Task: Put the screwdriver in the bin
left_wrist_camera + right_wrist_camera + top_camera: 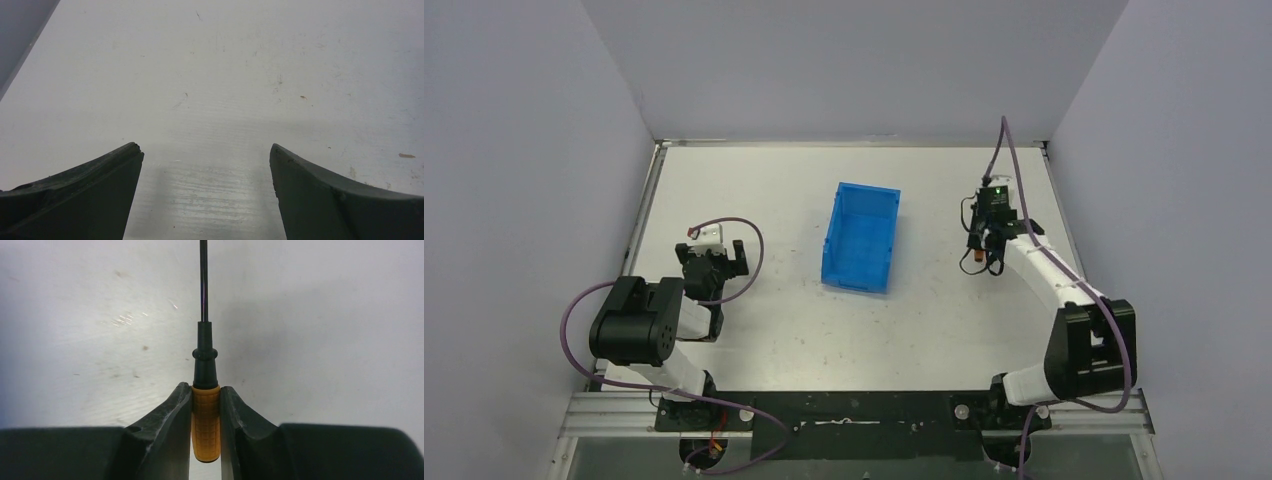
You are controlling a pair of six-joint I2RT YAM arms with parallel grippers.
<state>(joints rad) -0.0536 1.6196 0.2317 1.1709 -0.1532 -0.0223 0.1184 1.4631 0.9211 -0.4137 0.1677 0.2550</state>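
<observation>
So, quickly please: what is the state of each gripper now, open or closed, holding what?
Left gripper: open, holding nothing.
Right gripper: closed on the screwdriver, at its orange handle.

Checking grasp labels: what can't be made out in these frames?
- Tip of the screwdriver: in the right wrist view, the shaft runs off the top edge.
- Same tool in the top view: too small and mostly hidden under the right gripper; only an orange speck shows.
- Whether it is lifted or resting on the table: cannot tell in any view.
- The bin: outside both wrist views.
</observation>
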